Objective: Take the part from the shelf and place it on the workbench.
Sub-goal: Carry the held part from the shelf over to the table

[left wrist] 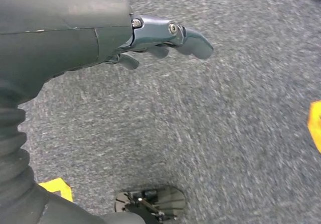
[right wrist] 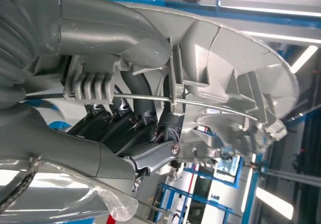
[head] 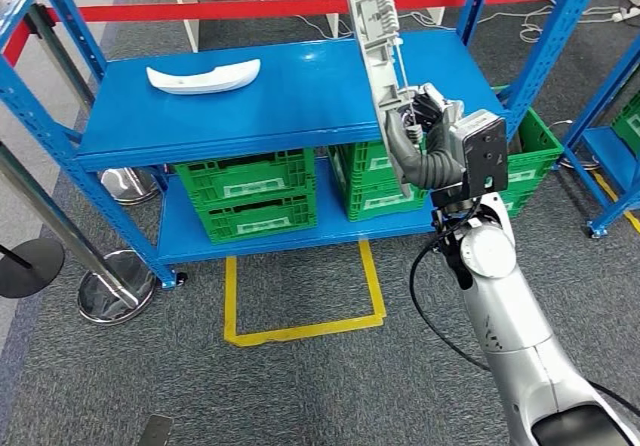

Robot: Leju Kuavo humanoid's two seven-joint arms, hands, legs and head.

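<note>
My right hand (head: 424, 131) grips the lower end of a long grey ribbed plastic part (head: 375, 46), which stands nearly upright above the right end of the blue shelf (head: 302, 96). In the right wrist view the dark fingers (right wrist: 128, 128) wrap around the grey part (right wrist: 227, 83), with a thin metal rod running along it. A second part, white and curved (head: 204, 75), lies flat on the left of the shelf top. My left hand (left wrist: 166, 35) hangs over grey carpet with its fingers extended and nothing in them.
Green crates (head: 245, 194) fill the lower shelf level. A yellow taped square (head: 302, 296) marks the carpet in front. Blue uprights (head: 547, 41) frame the shelf, with another rack (head: 615, 156) at right. Stanchion bases (head: 113, 286) and red barrier tape (head: 226, 10) stand at left and behind.
</note>
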